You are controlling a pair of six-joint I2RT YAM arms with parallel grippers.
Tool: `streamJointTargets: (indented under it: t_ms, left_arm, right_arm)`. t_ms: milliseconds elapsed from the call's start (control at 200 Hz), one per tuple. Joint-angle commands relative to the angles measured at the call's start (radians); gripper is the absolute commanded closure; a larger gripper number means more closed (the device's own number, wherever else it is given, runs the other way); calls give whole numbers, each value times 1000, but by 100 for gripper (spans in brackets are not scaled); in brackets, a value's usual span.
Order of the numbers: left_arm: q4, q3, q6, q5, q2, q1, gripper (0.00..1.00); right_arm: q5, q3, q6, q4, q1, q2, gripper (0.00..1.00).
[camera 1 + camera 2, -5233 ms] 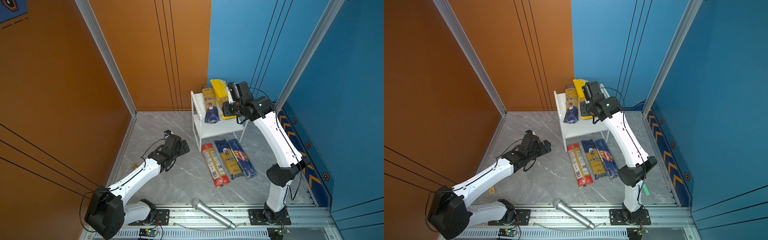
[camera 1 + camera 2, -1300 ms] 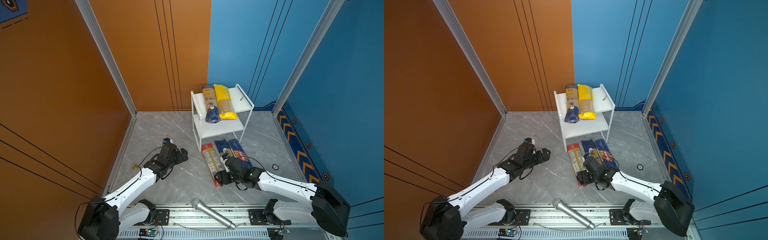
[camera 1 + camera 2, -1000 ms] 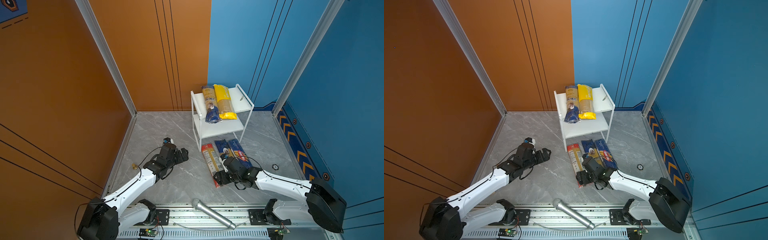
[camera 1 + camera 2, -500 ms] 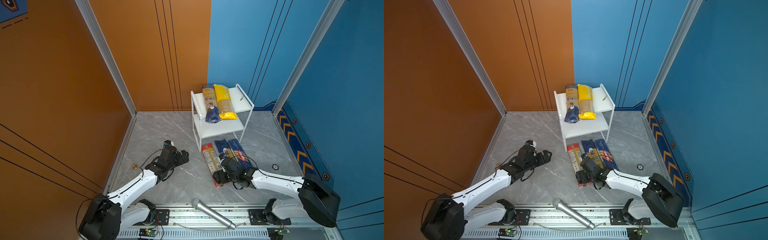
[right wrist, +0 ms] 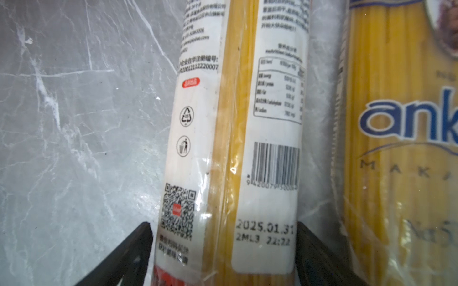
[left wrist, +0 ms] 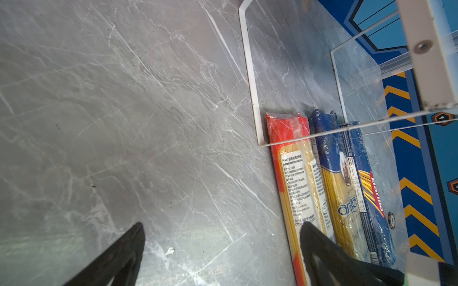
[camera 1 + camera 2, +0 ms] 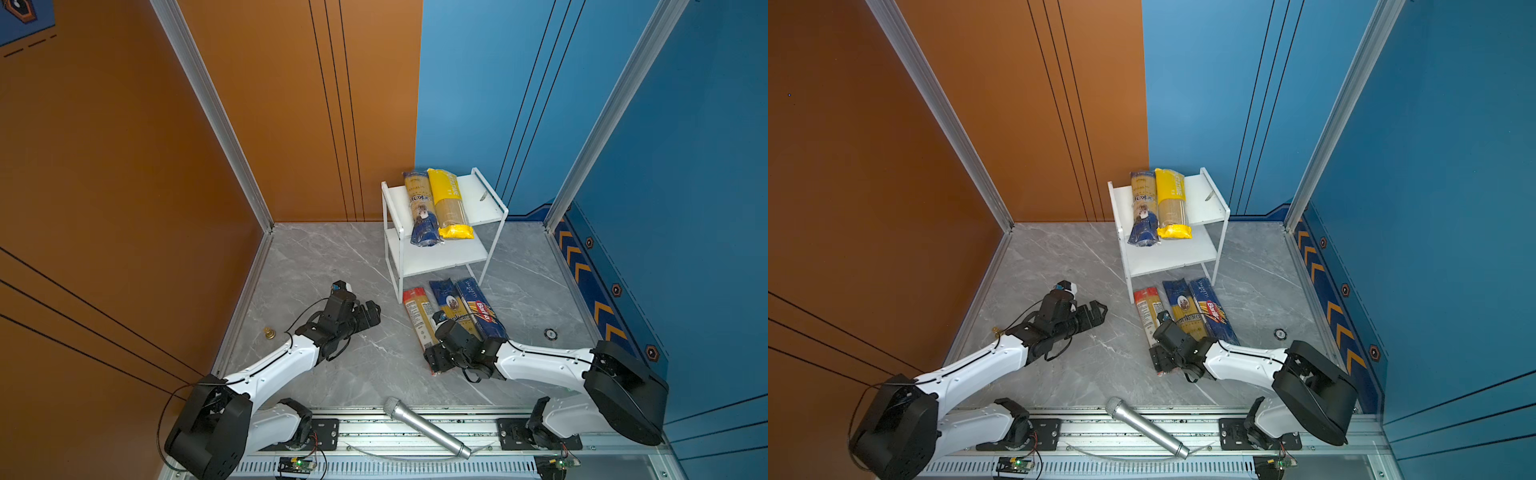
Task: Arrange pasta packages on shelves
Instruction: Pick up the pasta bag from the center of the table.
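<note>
Because the microphone (image 7: 426,428) lies by the front rail, away from the bags, we judge it no part of the job. Just beyond it, our right end effector (image 7: 438,359) sits low over the near end of the red bag (image 7: 417,311), released, with a jaw on either side and the bag flat on the table (image 7: 332,257). We read that as lining up a grip across the narrow width. Close beside the red bag lie a blue-and-yellow bag (image 7: 451,305) and a dark blue bag (image 7: 482,311), parallel and pointing at the rack (image 7: 440,257). Our left end effector (image 7: 374,311) hovers released and empty, well aside, giving room. Farther back, the rack's lower board is bare, while the top board carries another blue-and-yellow bag (image 7: 422,212) and a yellow bag (image 7: 449,203) side by side.
</note>
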Motion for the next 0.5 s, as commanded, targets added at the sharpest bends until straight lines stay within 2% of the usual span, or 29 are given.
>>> streamJointTargets:
  t_ms: [0,496]
  left_arm:
    - [12,10,-7,26,4,6,2]
    - [13,16,-38,22,-7,-4,2]
  right_arm:
    - [30,-23,-17,43,8,18,15]
    - [63,-47,-18,75,26,61,17]
